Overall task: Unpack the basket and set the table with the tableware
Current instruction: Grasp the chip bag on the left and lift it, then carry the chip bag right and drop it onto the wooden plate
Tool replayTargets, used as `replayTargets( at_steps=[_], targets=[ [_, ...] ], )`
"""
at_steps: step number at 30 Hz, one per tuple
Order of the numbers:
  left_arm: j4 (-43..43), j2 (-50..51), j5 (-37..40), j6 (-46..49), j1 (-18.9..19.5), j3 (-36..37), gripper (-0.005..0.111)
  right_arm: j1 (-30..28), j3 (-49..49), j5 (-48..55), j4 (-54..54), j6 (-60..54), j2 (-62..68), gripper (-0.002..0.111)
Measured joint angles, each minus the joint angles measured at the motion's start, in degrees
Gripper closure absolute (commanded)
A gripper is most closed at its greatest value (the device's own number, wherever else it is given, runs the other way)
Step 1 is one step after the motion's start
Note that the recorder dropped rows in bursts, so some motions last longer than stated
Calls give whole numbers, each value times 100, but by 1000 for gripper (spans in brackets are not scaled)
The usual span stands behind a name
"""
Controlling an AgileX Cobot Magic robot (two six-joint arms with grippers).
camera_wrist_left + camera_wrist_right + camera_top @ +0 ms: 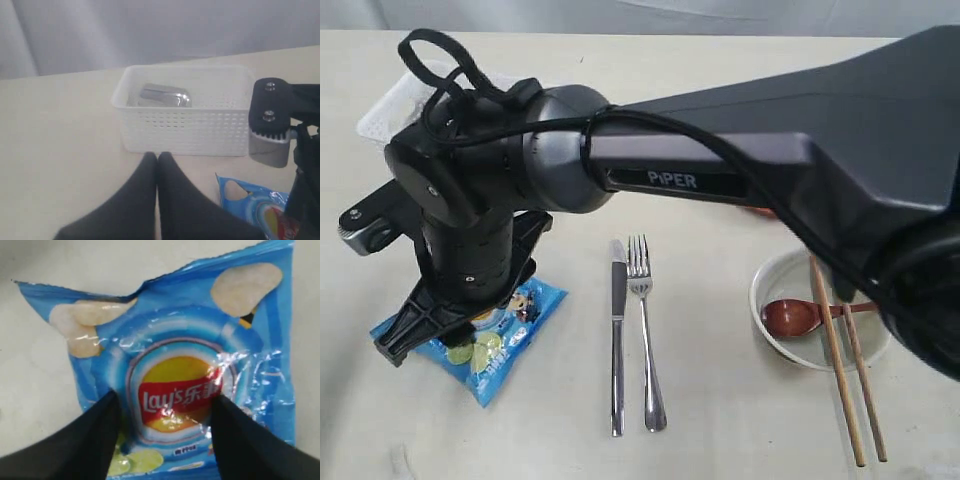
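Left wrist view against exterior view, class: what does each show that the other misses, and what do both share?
Only the left wrist view: the steel cup inside the basket, and the shut left gripper. Only the exterior view: knife, fork, bowl holding the spoon, chopsticks. Both: basket, blue chip bag, right arm.

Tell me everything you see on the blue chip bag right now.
The chip bag is glossy blue crinkled foil, printed with a red-and-yellow Lay's logo, chips and lime slices. It lies flat on the table, apart from the knife and fork. The right pincer, open, straddles its middle; contact unclear.
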Motion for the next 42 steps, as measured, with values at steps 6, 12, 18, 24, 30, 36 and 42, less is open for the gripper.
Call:
replayTargets(
  at_steps=[6,12,18,24,30,36,42],
  targets=[
    [0,0,0,0,0,0,107,0,-28,-45,77,-27,106,85],
    [0,0,0,0,0,0,107,0,-28,-45,88,-152,95,109],
    [0,0,0,0,0,0,107,0,-28,45,44,-228,-18,109],
    [0,0,0,0,0,0,107,0,-28,406,-133,-228,-485,109],
    [0,0,0,0,0,0,107,0,-28,744,-743,-95,-1162,109],
    [0,0,0,0,0,0,107,-498,385,1439,-1954,424,-1904,109],
    [0,0,0,0,0,0,107,-2463,539,1283,-2012,448,-2210,109]
  ],
)
